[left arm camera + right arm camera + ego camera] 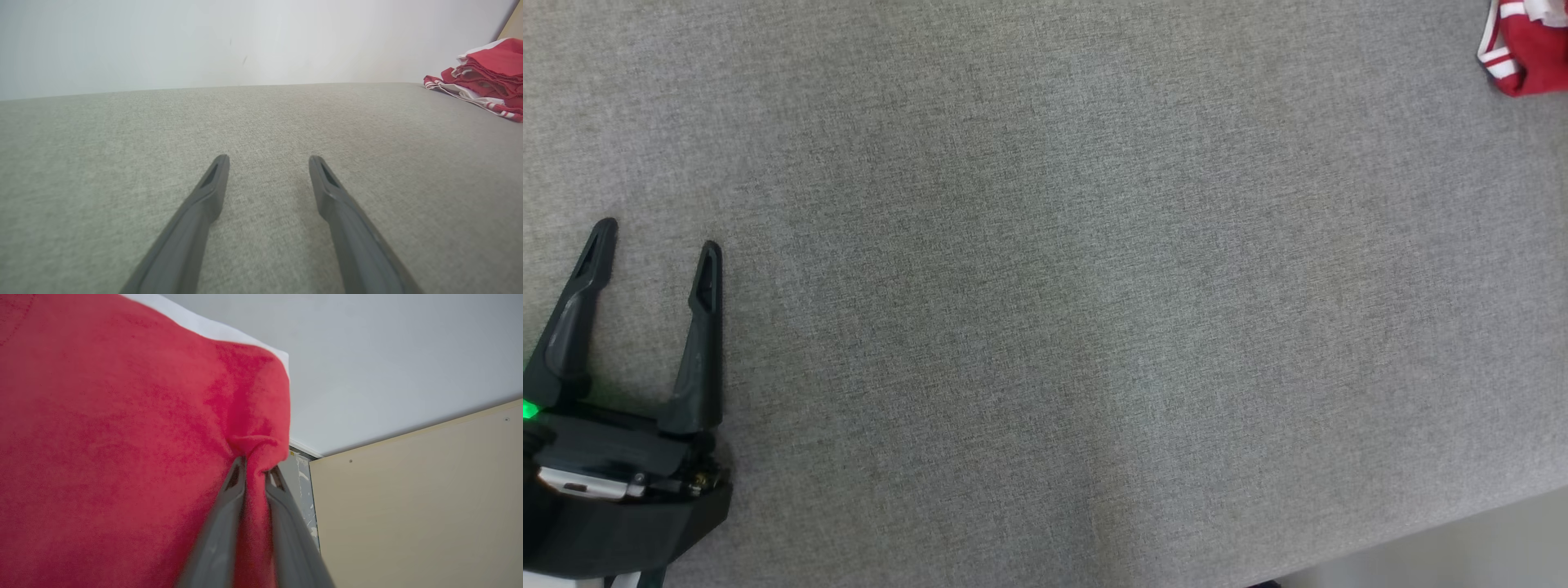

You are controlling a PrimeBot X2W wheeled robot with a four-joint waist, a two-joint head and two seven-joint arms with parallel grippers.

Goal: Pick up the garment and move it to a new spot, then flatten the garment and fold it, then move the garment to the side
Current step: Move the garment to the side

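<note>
**Item.** Red garment (122,437) with white striped trim.

**Location.** A fold of it sits between the fingers of our right claw (256,465), bunched just beyond the tips. The bulk spreads to that claw's left. From our left claw (658,235) the garment (1531,49) lies well apart, far ahead and to the right, at the edge of the grey fabric surface (1045,294).

**Claws.** The right claw is drawn narrow, pinching the red fold. The left claw (268,159) is spread wide, holds nothing and sits low over the bare surface (261,122).

**Step, as we judge it.** The right claw is carrying or placing the garment (490,65).

**Handling advice.**
- Keep the fold deep between the fingers.
- Move slowly, so the layers neither slide nor drag.
- Keep the left claw spread and clear until a second edge needs holding.

**Not determinable.**
- The head view's corner cuts the garment off, so we cannot see its full outline.
- In the right wrist view the cloth is blurred.
- We cannot tell how firm the pinch is.
- We cannot tell whether the garment hangs or rests.
- We cannot tell how many layers are caught.
</note>
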